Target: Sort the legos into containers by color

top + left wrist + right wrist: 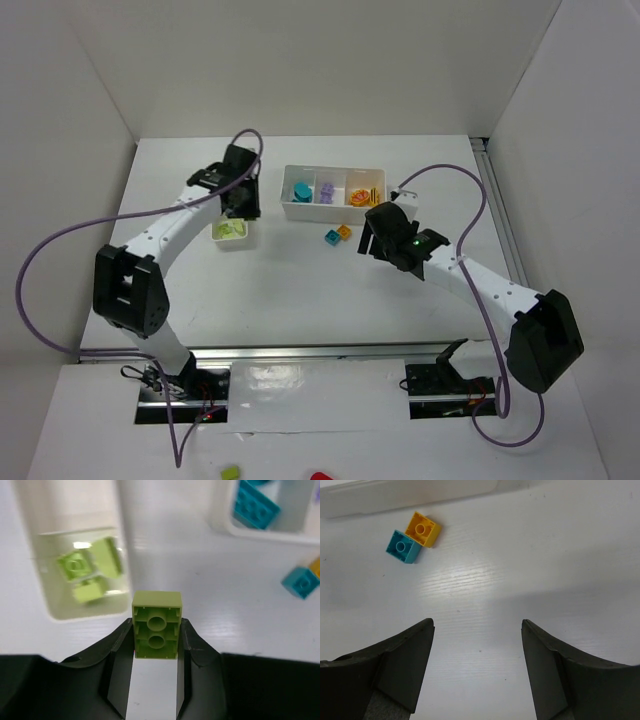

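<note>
Left end effector [156, 626]: clamped on a lime brick [156, 611]. The brick is glossy moulded plastic, and its hollow underside, with two round sockets, faces the wrist camera. We see its long axis running along the fingers, pointing away from the wrist.

Just beside it, the small white tray [36, 565] holds three lime bricks [90, 567].

In the long tray [320, 213] we log teal pieces [301, 190] on the left, purple pieces [325, 190] in the middle and orange pieces [365, 196] on the right.

Right end effector [477, 625]: spread wide and gripping nothing, above the smooth white desk [530, 555].

A teal cube [402, 546] and an orange cube [422, 528] lie touching, hollow undersides up.
</note>
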`<state>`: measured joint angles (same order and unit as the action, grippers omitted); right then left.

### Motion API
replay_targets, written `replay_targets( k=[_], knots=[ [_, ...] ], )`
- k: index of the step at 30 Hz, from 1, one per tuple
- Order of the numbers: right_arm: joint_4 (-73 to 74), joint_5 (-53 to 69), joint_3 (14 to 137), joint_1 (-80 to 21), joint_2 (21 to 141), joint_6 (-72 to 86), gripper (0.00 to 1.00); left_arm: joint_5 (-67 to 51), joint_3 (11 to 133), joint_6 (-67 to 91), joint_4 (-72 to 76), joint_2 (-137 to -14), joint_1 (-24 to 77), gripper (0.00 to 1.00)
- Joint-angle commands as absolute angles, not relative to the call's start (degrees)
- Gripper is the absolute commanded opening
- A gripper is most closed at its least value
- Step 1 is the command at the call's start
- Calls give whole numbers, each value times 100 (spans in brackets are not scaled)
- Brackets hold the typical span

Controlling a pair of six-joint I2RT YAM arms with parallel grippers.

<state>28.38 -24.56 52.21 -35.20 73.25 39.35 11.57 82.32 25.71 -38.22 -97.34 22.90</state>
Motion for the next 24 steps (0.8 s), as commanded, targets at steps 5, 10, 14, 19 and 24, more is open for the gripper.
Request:
replay_targets(
  k=[5,10,14,19,24],
  knots=[
    [2707,-2435,5546,-3489,7436,3823,78,1151,8060,2522,-3823,-9886,1284,32],
    [2707,-2540,5493,-3489,7313,3885,78,1081,8165,2636,-3771,-10353,1081,38],
    [2707,-2593,5493,-3489,7313,3885,78,1291,8279,2750,-3823,-10415,1028,85],
    [2638,-2462,5599,-3542,7436,3885,78,1284,8279,2629,-3823,-10117,1115,100],
    [2426,-2364,5537,-3656,7751,4060,78,250,7929,1953,-3437,-9370,2071,95]
  ],
)
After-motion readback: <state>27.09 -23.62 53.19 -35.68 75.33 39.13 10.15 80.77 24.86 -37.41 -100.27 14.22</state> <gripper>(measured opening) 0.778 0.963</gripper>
